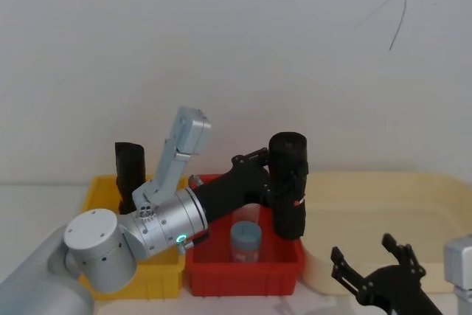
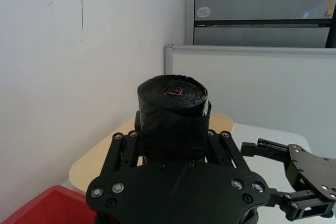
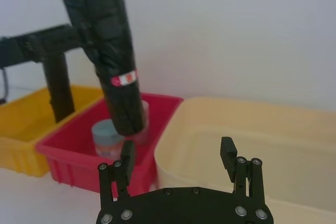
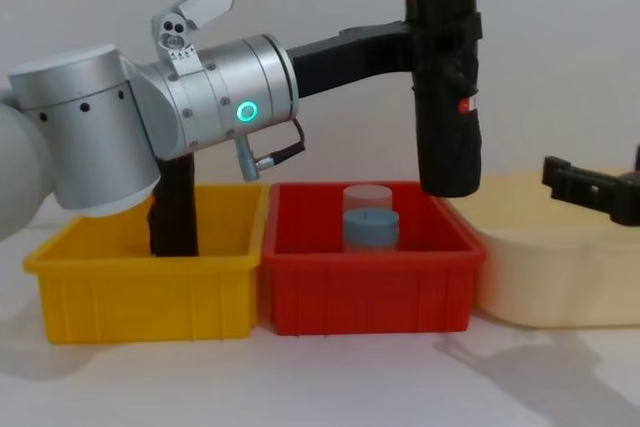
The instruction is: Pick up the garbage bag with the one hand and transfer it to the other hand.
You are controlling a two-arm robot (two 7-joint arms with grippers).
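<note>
The garbage bag (image 1: pixel 289 189) is a thick black roll with a band and a small red mark. It hangs nearly upright above the red bin (image 1: pixel 243 274), clear of it. My left gripper (image 1: pixel 276 175), on the silver joint with the green ring, is shut on the roll's upper half. From the side, the garbage bag (image 4: pixel 447 97) stands above the bin's right end. My right gripper (image 1: pixel 361 250) stands open and holds nothing, low at the right over the beige tray (image 1: pixel 383 189). In the right wrist view the garbage bag (image 3: pixel 113 61) is ahead of my right gripper (image 3: pixel 177 148) and some way off.
A yellow bin (image 4: pixel 140 297) on the left holds a slimmer black roll (image 4: pixel 175 212) standing upright. The red bin (image 4: pixel 370 297) holds a blue-lidded jar (image 4: pixel 371 227) under the bag. The beige tray (image 4: pixel 540 287) lies to the right. A white wall runs close behind.
</note>
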